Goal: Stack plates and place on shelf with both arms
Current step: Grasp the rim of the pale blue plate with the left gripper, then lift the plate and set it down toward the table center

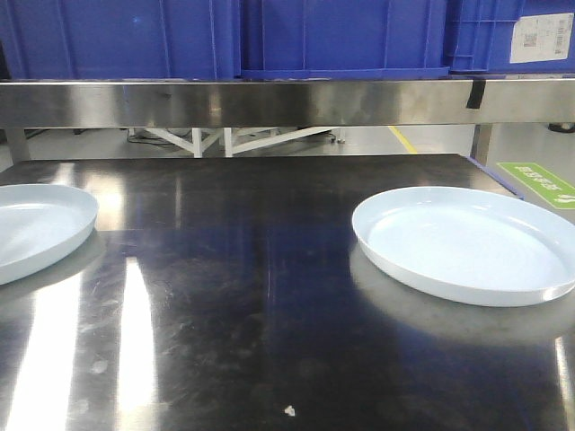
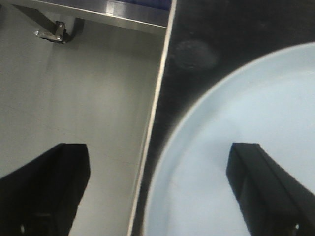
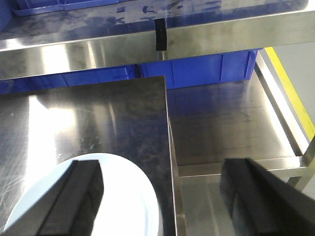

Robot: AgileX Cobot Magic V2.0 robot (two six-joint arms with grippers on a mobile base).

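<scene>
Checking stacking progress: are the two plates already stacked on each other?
No, the left plate and the right plate lie apart on the table, with bare steel between them.

Left plate (image 1: 36, 224) and right plate (image 1: 467, 244), well apart, unstacked.
Both pale bluish-white, glossy, round, low-rimmed, lying flat on the table (image 1: 234, 296); the left one partly out of frame.

No legible text (crate label (image 1: 541, 38) and green floor sign (image 1: 539, 182) too blurred)

Factory floor: steel bench (image 1: 225, 314), blue crates (image 1: 341, 36)
</scene>
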